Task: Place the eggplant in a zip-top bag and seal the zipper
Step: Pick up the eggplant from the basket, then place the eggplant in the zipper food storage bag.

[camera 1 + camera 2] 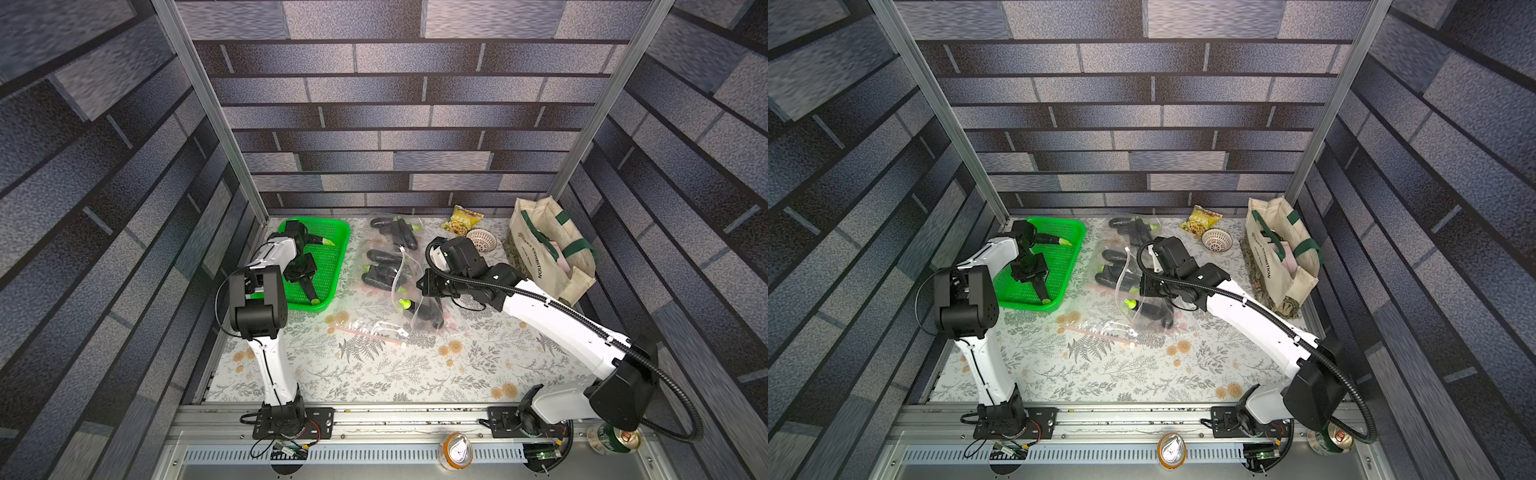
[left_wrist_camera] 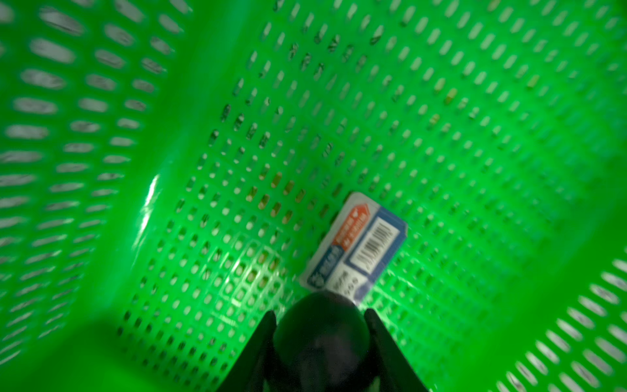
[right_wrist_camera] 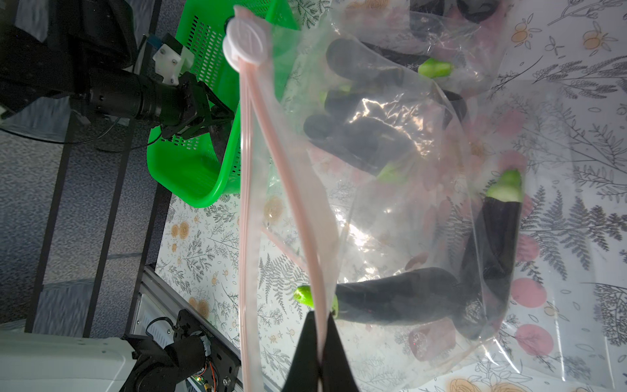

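Pressed against both flanks of the eggplant (image 2: pixel 320 342), the left gripper (image 2: pixel 320 312) has its jaws partly apart, and the rounded end fills the gap between them. Right gripper (image 3: pixel 320 317) jaws are pinched together on the pink zipper strip (image 3: pixel 247 203) of a zip-top bag (image 3: pixel 390 220) whose mouth gapes. Its white slider (image 3: pixel 242 42) sits at the strip's far end.

The eggplant is long, slim, glossy and purple-black, with a bright green stem cap. It lies in the green basket (image 1: pixel 330 266), which stands at ten o'clock on the table (image 1: pixel 374 374), taking the back wall as twelve. A second eggplant (image 1: pixel 318 240) lies at the basket's twelve o'clock side, which makes two in the basket.

The held bag, near the table's centre, contains two bagged eggplants (image 3: pixel 397 298). Just past it toward twelve lies a middle bag (image 1: pixel 380 266), and at the twelve o'clock edge a far bag (image 1: pixel 395 228). Each holds several eggplants; I cannot tell how many. At seven o'clock from the held bag a flat bag (image 1: pixel 374 330) lies on the cloth, so there are four bags in all. One tote bag (image 1: pixel 548 249) stands at two o'clock.
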